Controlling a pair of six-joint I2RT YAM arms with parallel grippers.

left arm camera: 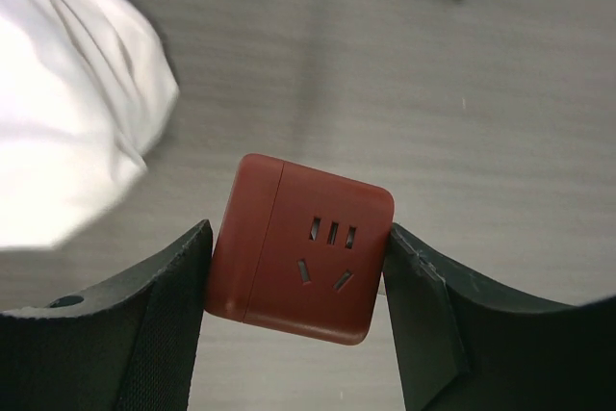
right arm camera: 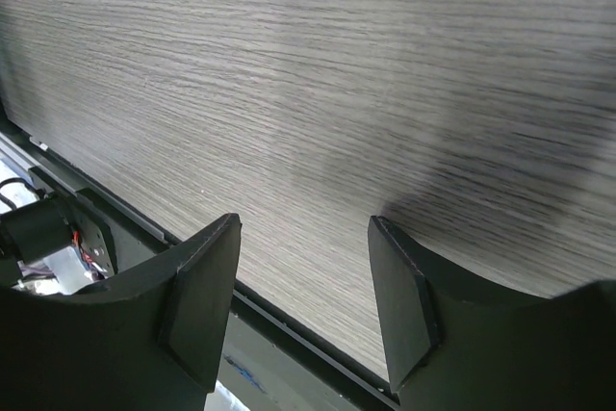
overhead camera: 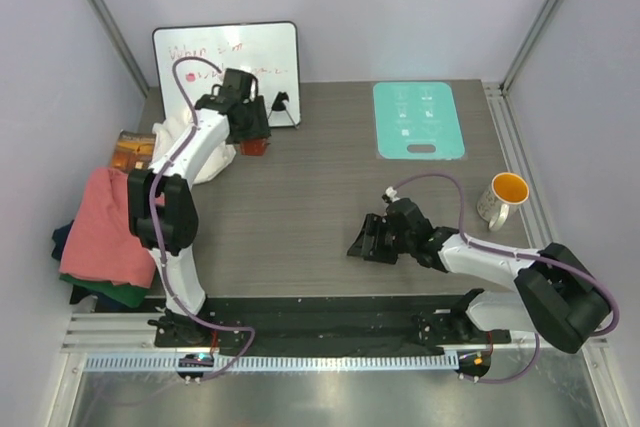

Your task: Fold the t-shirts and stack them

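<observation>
My left gripper (left arm camera: 298,243) is closed on a red power-socket cube (left arm camera: 303,249), one finger pressed against each side of it. In the overhead view this is in the upper left of the frame, just below the whiteboard (overhead camera: 225,59). The cube is no part of the folding job, so I judge I have hold of it to clear it off the working surface beside the shirts.

The white t-shirt (overhead camera: 200,157) lies crumpled just left of that gripper, partly under my left arm; in the left wrist view it fills the upper left corner (left arm camera: 67,113). The rest of the t-shirts are stacked at the left edge of the overhead frame: the salmon-pink t-shirt (overhead camera: 105,227) on top, with the dark green t-shirt (overhead camera: 112,293) and the navy t-shirt (overhead camera: 64,241) showing beneath it. These look folded already.

My right gripper (overhead camera: 366,241) hangs with its jaws apart and nothing between them, over bare table (right arm camera: 385,93) at lower centre. I take that as parked clear until a shirt is spread out.
</observation>
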